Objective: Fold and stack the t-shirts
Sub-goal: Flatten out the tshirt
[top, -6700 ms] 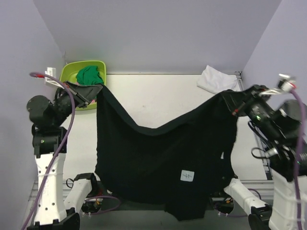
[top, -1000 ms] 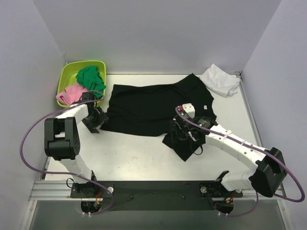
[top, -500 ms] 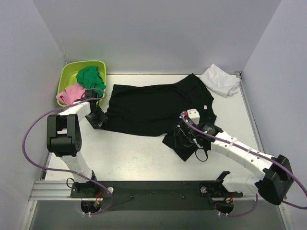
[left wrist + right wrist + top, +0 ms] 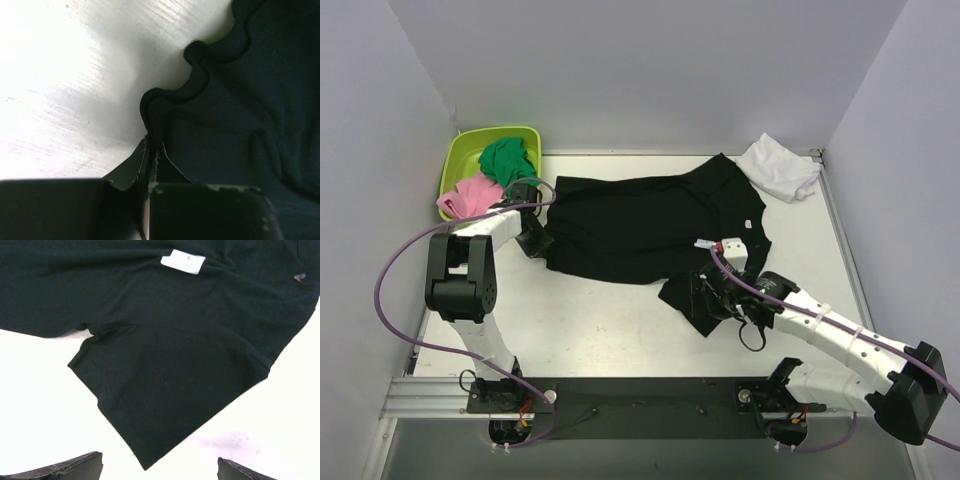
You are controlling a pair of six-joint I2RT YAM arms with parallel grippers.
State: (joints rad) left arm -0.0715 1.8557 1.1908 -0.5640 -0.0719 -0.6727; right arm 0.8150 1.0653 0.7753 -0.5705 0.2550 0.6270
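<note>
The black t-shirt (image 4: 630, 220) lies spread on the white table, one sleeve pointing to the front. Its left hem ripples in the left wrist view (image 4: 240, 115). My left gripper (image 4: 538, 243) sits at that left edge, and its jaws (image 4: 151, 147) are shut on a fold of the hem. My right gripper (image 4: 705, 300) hovers over the front sleeve (image 4: 165, 390), jaws open wide with nothing held (image 4: 159, 459). The small white neck label (image 4: 183, 261) shows further in. The white t-shirt (image 4: 782, 168) lies crumpled at the back right corner.
A lime-green tub (image 4: 455, 160) stands at the back left, holding a green cloth (image 4: 508, 160) and a pink cloth (image 4: 468, 195), close behind my left gripper. Purple walls close in the table on three sides. Bare table (image 4: 590, 320) lies in front of the shirt.
My left gripper has slid a little toward the back right along the shirt's edge and shut on the hem. My right gripper has drawn back toward the front right, still open.
</note>
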